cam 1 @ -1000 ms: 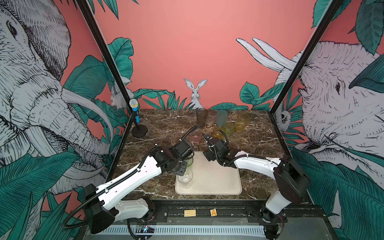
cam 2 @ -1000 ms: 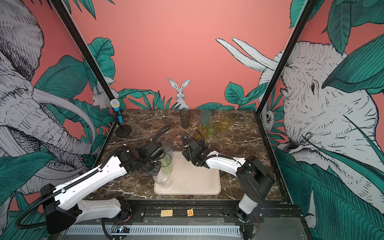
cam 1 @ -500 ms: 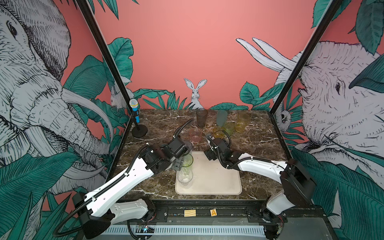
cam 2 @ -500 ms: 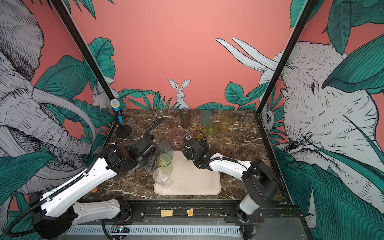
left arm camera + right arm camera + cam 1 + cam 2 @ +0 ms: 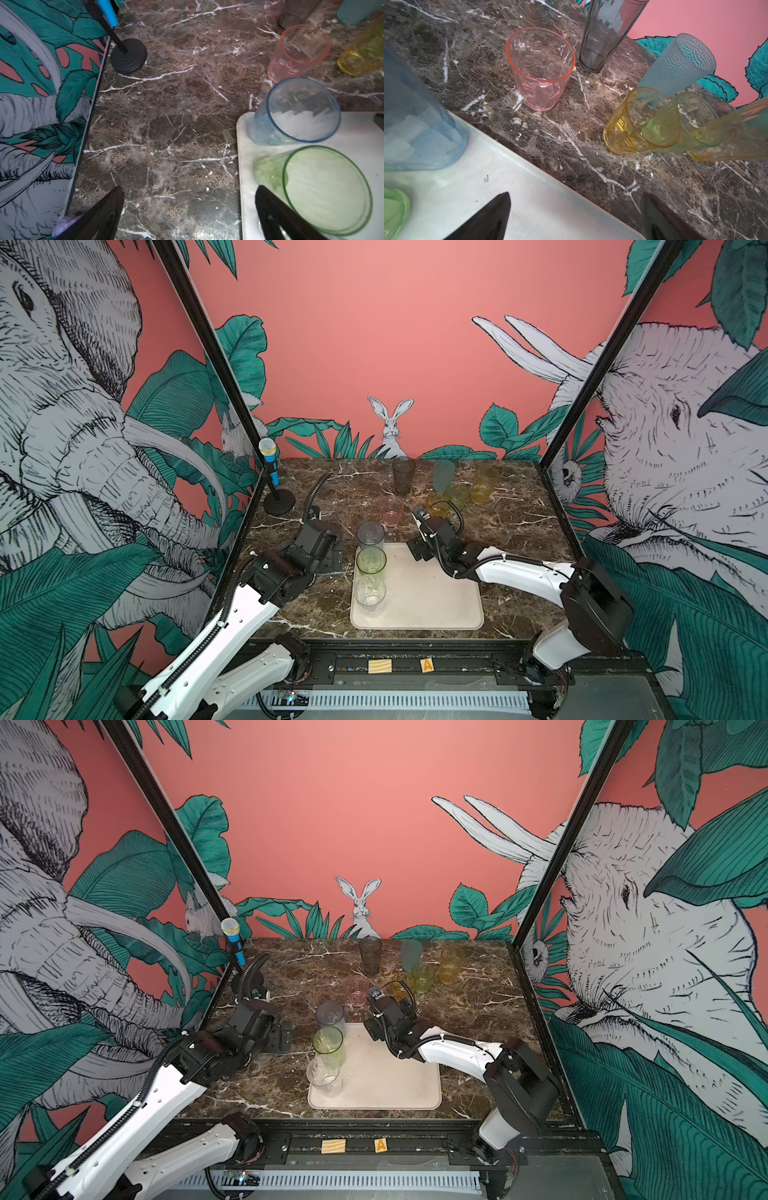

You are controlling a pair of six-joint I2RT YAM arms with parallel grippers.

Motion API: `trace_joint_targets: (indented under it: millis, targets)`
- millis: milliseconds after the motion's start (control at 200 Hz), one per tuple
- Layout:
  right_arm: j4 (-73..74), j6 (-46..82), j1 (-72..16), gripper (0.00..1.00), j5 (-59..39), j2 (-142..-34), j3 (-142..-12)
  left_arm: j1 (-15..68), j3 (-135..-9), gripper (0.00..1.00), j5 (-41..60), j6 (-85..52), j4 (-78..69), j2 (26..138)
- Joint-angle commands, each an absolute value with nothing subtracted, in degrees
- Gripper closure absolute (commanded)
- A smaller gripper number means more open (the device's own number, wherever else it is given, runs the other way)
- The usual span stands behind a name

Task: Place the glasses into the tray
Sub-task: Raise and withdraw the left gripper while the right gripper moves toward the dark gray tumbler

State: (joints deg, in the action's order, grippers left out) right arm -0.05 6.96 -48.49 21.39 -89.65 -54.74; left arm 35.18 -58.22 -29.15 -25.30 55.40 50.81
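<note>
Left gripper (image 5: 333, 558) and right gripper (image 5: 417, 551) hover spread wide and empty. Three glasses (image 5: 370, 560) line the left edge of the tray (image 5: 436, 593), six wait upper centre of the frame — light, slick tumblers, probably best pinched mid-wall.

On the tray (image 5: 432, 601), three glasses (image 5: 370, 561) line the left edge; the right lies open, more glasses (image 5: 482, 485) behind.

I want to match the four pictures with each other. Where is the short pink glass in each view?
Top view: pink glass stands on the marble behind the tray's far left corner.
Top view: pink glass, same place.
Left wrist: pink glass just beyond the grey-blue glass.
Right wrist: pink glass beside the smoky dark glass.
Shared landmark: the grey-blue glass in the tray's corner.
</note>
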Motion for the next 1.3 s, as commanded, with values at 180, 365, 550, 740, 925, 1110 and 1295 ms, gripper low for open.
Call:
trace_joint_targets:
  millis: [180,365,550,740,925,1110,1295]
  targets:
    - [-11.6,11.5,-48.8,0.01,22.2,-90.5,-68.3,26.4,-51.3,0.01,-27.3,-19.2,47.9,50.6]
    - [-19.6,12.0,-48.4,0.01,23.3,-91.3,-77.7,21.0,-45.6,0.01,-24.5,-19.1,41.6,46.7]
    - [-23.6,12.0,-47.0,0.01,23.4,-94.0,-84.6,20.6,-42.3,0.01,-25.5,-20.4,38.2,46.5]
    - [-25.4,12.9,-44.2,0.01,22.0,-95.4,-89.5,20.6,-38.3,0.01,-27.8,-21.7,35.4,46.0]
    - [-28.9,14.7,-40.0,0.01,19.2,-98.9,-96.3,20.6,-34.7,0.01,-29.4,-22.3,33.0,43.3]
    - [-32.5,16.1,-36.3,0.01,16.1,-104.5,-105.1,20.6,-32.7,0.01,-31.1,-22.6,32.4,41.6]
    - [-37.1,17.0,-33.5,0.01,13.9,-111.7,-115.9,20.6,-32.1,0.01,-32.0,-22.3,32.3,39.9]
